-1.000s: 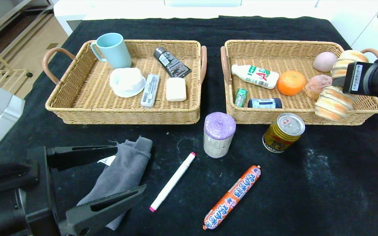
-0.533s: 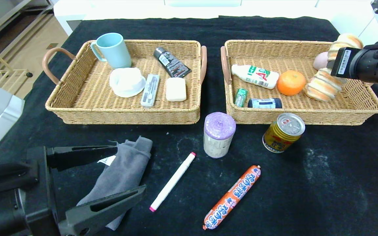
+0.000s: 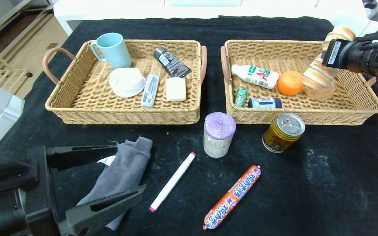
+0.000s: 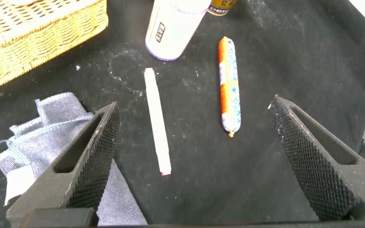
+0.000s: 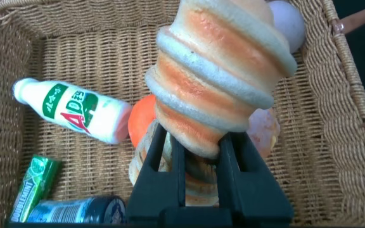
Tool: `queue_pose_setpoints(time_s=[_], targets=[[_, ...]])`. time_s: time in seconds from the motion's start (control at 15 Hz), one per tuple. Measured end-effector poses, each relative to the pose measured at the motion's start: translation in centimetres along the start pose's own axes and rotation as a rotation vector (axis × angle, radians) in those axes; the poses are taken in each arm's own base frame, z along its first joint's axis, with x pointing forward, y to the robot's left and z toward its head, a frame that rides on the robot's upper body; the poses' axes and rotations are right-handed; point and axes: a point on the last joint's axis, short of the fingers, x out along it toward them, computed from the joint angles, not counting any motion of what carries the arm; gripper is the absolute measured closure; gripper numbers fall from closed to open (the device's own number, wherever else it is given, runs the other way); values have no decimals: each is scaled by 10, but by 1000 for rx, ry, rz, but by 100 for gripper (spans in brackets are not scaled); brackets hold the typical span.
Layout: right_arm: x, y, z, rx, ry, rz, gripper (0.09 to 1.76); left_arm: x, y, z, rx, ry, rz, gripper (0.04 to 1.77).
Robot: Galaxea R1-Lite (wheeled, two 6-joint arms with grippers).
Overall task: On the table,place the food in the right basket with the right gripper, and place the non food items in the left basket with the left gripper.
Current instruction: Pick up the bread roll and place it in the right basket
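over the right basket (image 3: 366,108), my right gripper (image 5: 201,149) is clamped tight on the bread roll (image 3: 317,77); my left gripper (image 3: 110,170) is spread wide near the grey towel (image 3: 123,173).

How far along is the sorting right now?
Both baskets already hold earlier items. In hand: the right gripper is shut on the bread roll over the right basket, not released. Left on the table: can, sausage, towel, purple-topped roll, marker. The left gripper hangs open near the towel.

Black-clothed table (image 3: 340,183); baskets, loose items
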Motion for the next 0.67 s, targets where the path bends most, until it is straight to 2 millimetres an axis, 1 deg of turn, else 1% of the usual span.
queue_pose_setpoints(time_s=[0.4, 0.67], targets=[[19, -2, -3, -4, -27, -13, 146, -1, 0, 0, 2, -2, 12, 9], [24, -2, -6, -7, -21, -15, 146, -1, 0, 1, 2, -3, 13, 9]])
